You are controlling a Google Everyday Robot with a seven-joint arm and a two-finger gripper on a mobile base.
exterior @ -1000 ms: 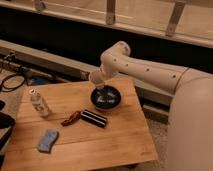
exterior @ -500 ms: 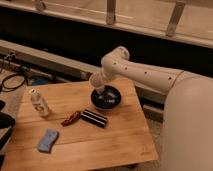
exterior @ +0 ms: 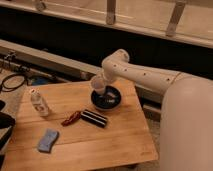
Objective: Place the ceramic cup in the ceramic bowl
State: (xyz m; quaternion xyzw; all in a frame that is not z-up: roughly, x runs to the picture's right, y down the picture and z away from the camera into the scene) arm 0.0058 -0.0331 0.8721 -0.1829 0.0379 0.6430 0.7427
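Note:
The white ceramic cup [exterior: 98,84] hangs tilted in my gripper [exterior: 102,83], just over the left rim of the black ceramic bowl [exterior: 109,101]. The bowl sits at the back middle of the wooden table [exterior: 120,140] and its glossy inside shows light reflections. My white arm reaches in from the right and bends down to the cup. The cup's base is at about rim height of the bowl; I cannot tell whether it touches.
A whitish capped bottle [exterior: 38,102] stands at the table's left. A red item [exterior: 71,118] and a flat black bar [exterior: 95,118] lie in front of the bowl. A blue sponge [exterior: 48,140] lies front left. Cables [exterior: 12,82] lie left of the table.
The gripper has lowered the cup a little toward the bowl's left rim. The bowl and the other items have not moved.

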